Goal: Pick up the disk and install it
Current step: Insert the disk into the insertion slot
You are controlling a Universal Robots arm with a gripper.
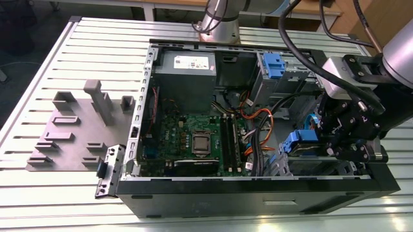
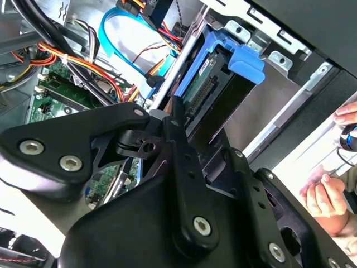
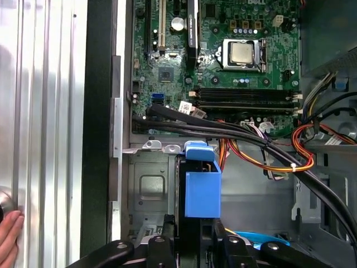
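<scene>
First wrist view: the disk [image 3: 202, 192], a flat silver-grey hard drive in a bright blue plastic carrier frame, stands on edge between the black metal fingers [image 3: 166, 245] of the arm's gripper [image 3: 195, 239], which are clenched on its two flat sides. The second wrist view shows the same grasp, with the disk [image 2: 209, 84] running out from the gripper [image 2: 203, 134].

In the exterior view the disk [image 1: 298, 141] and gripper [image 1: 345, 140] sit inside the open black-and-grey computer case [image 1: 258, 193], near its black front panel, at the exterior view's right end. The disk is over the case's grey sheet-metal drive bay [image 3: 148, 190]; whether they touch cannot be told.

Further into the case lie orange and black cables [image 3: 268, 151], the green motherboard [image 1: 193, 140], the large grey power-supply box [image 1: 187, 65] and a second blue drive carrier [image 1: 273, 65].

The case rests on a slatted aluminium table [image 1: 77, 193]. Beside the case, towards the exterior view's left, is a grey fixture plate [image 1: 71, 140]. A person's hand [image 2: 321, 195] is outside the case's long black side wall.
</scene>
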